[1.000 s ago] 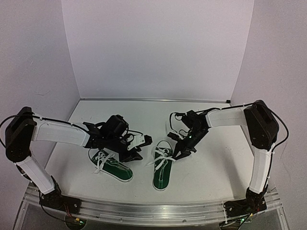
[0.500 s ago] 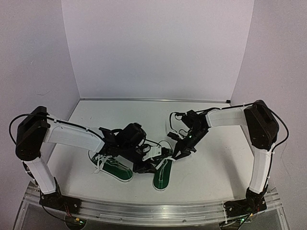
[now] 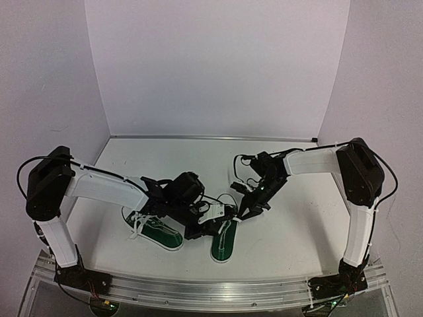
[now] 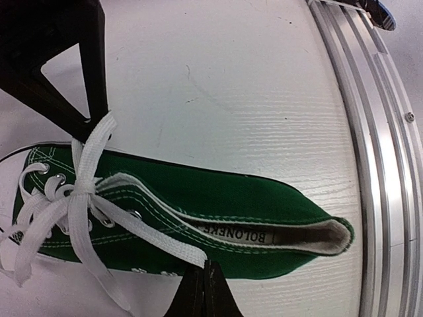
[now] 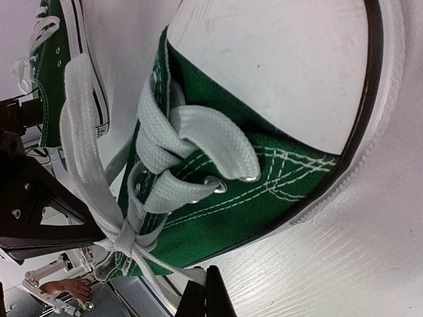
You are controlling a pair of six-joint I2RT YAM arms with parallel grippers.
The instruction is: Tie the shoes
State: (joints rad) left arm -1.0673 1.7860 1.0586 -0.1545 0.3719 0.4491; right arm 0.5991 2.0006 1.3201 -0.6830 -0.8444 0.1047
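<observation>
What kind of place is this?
Probably a robot test booth, not a home: two arms bolted to a metal rail, a white tabletop walled by plain panels, and just green shoes to practise on.

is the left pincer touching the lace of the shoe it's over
Touching. The left wrist view shows a white lace running from the shoe straight into the tip of the shut left pincer, with no gap.
</observation>
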